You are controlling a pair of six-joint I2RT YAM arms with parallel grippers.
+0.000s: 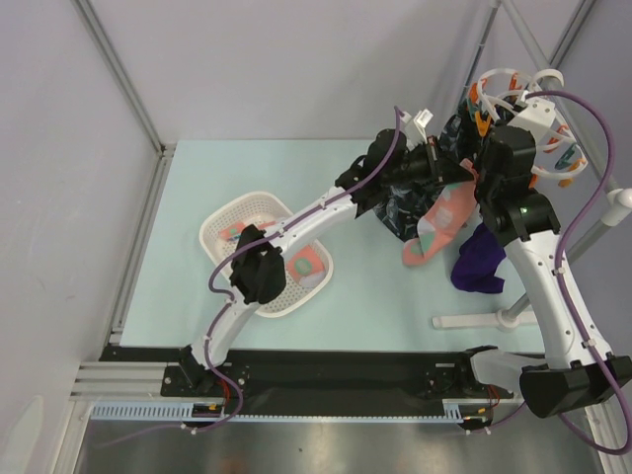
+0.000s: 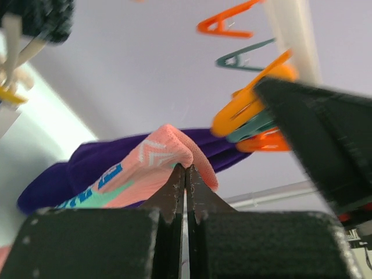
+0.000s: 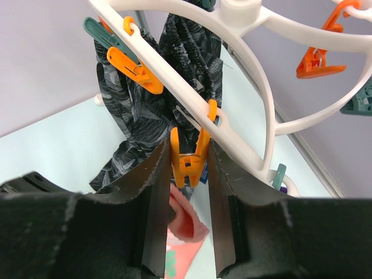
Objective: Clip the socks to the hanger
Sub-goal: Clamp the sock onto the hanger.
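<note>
My left gripper (image 2: 186,168) is shut on the folded edge of a salmon-pink sock (image 2: 145,165) and holds it up beside the hanger. In the top view the sock (image 1: 439,222) hangs from the left gripper (image 1: 454,173). My right gripper (image 3: 189,148) grips an orange peg (image 3: 187,165) on the white ring hanger (image 3: 256,110), one finger on each side of the peg. The sock's edge (image 3: 186,224) is just below that peg. The hanger (image 1: 528,104) stands at the back right, with the right gripper (image 1: 481,133) at its rim. Two more socks (image 1: 306,267) lie in the basket.
A white basket (image 1: 222,252) sits at the centre left. A dark navy patterned cloth (image 1: 405,202) and a purple garment (image 1: 479,262) hang from the hanger. The white stand's foot (image 1: 474,321) lies at the right. Frame posts run along both sides.
</note>
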